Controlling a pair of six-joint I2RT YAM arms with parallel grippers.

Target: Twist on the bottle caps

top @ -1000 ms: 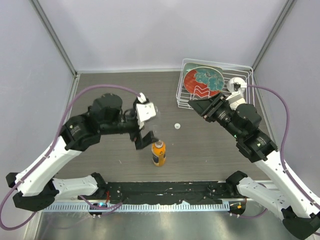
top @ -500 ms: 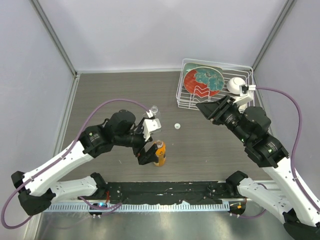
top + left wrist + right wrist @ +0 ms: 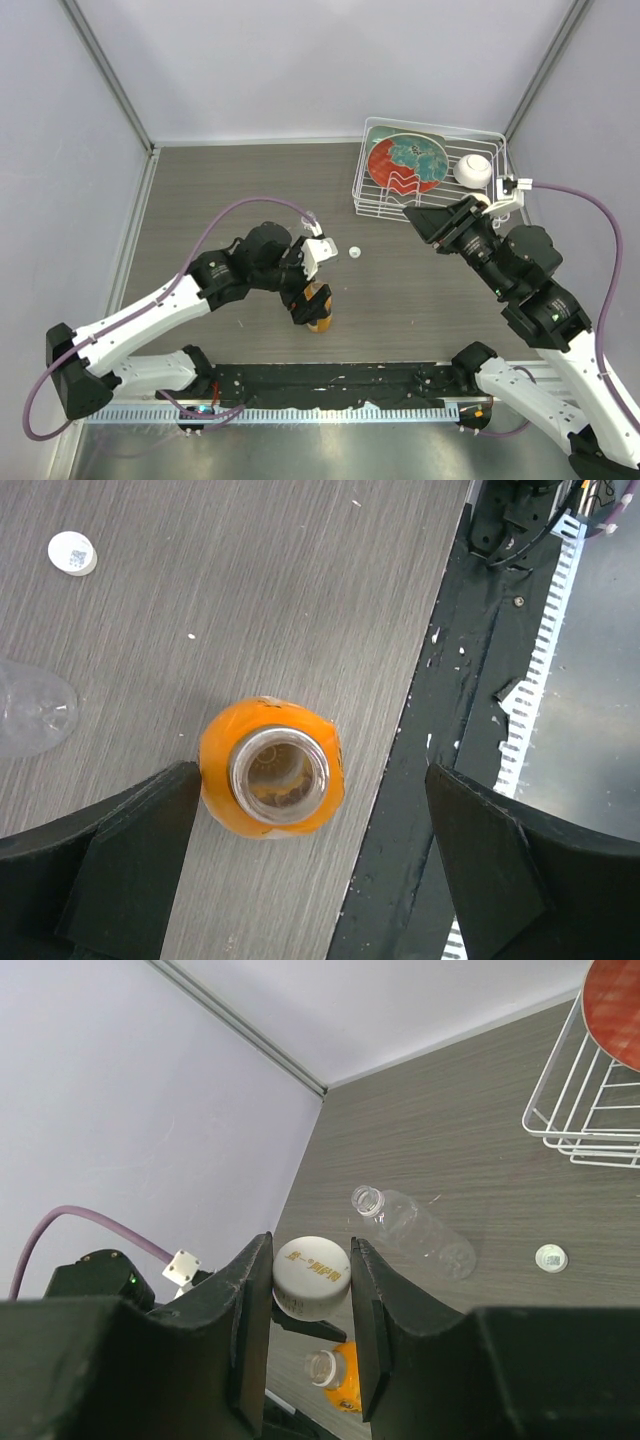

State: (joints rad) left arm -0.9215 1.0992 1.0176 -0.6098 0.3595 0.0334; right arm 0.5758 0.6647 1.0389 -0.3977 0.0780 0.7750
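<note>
No cap is on yet: the orange bottle stands open-mouthed on the table inside the wide-open left end effector, the clear bottle stands upright nearby, a white cap lies loose, and the right end effector pinches the cream cap aloft.

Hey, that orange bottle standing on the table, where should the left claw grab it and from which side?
Grip the orange bottle on its round body, below the neck. It stands upright, mouth open, and the left claw is open with a finger on either side, so probably come straight down from above, leaving the mouth free for the cap.
</note>
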